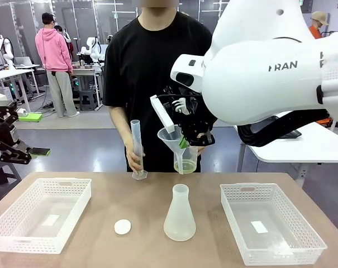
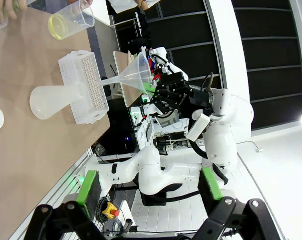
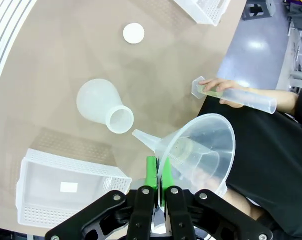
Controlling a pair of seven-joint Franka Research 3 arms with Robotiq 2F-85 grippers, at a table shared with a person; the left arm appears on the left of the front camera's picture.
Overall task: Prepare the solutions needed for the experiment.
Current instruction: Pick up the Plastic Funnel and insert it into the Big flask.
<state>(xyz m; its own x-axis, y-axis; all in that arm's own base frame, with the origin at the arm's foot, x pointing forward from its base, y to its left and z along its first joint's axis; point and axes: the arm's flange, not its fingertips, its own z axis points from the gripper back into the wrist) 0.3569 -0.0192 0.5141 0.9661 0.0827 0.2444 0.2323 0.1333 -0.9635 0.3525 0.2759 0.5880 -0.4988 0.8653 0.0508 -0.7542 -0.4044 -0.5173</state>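
The right fingers (image 3: 151,172) are clenched on the rim of a clear plastic funnel (image 3: 200,150). Their green pads pinch its wall between them, and they hold it tilted in the air, spout downward, above the brown counter (image 1: 141,245). The left fingers (image 2: 88,185) are spread wide and grasp nothing; they sit out past the counter's left end, well apart from everything else. The pale yellow-green watery solution (image 1: 185,166) sits in the bottom of a clear plastic beaker (image 1: 186,159) that the person holds up off the counter. In the front view it is just behind the funnel's spout, at about 6 o'clock from the right fingers and close under them. Lower along that same 6 o'clock line, a frosted conical flask (image 1: 179,215) stands upright on the counter, with a small white round stopper (image 1: 122,226) lying at its 9 o'clock. At 9 o'clock from the funnel, the person's hand (image 1: 136,161) grips a tall clear graduated cylinder (image 1: 136,134), its base at the counter's far edge.
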